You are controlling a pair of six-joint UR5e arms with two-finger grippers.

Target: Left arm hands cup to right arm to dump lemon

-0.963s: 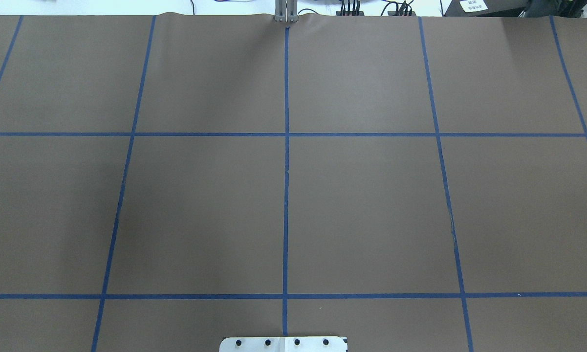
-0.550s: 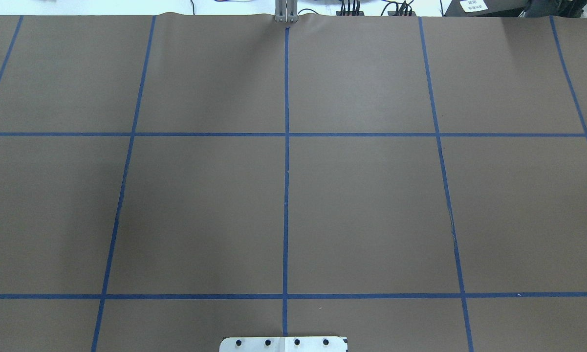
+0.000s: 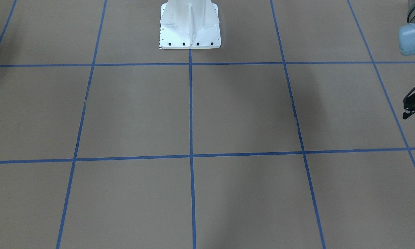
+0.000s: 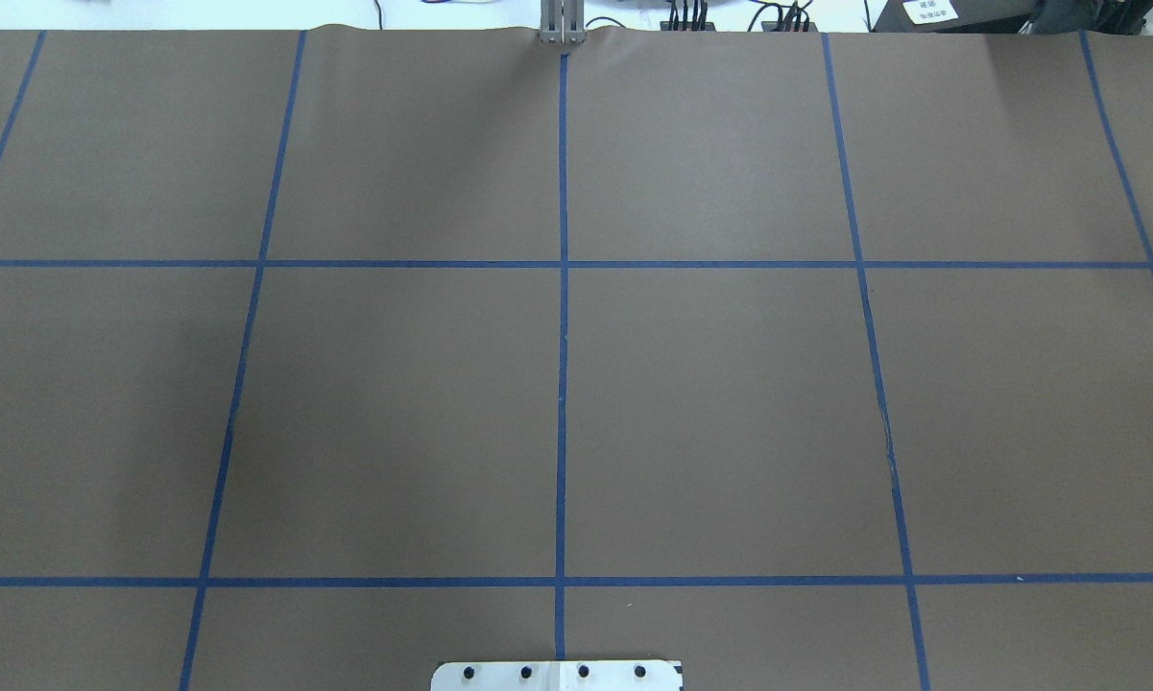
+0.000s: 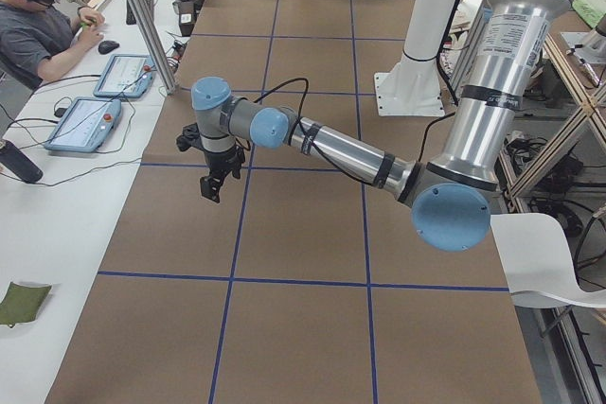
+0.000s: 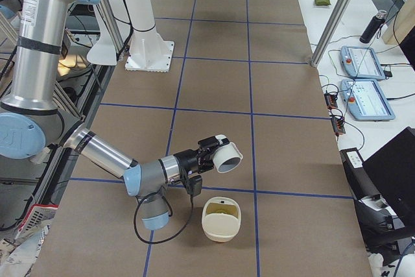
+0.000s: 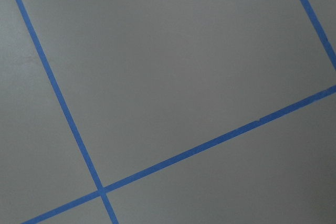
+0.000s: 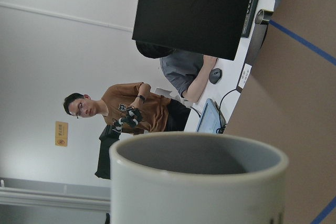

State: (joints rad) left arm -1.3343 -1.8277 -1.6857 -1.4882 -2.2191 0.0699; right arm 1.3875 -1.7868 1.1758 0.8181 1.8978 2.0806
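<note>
White cup (image 6: pixel 227 155) is seen whole only in the right-side view, tipped sideways at the right fingers (image 6: pixel 206 148) over the counter (image 6: pixel 285 147). Its rim is shown close in the right wrist view. Near it, the lemon (image 6: pixel 220 211) lies in a cream bowl (image 6: pixel 221 231). The right fingers are closed on the cup, and the left fingers (image 5: pixel 209 188) are open. The overhead view is unchanged.
</note>
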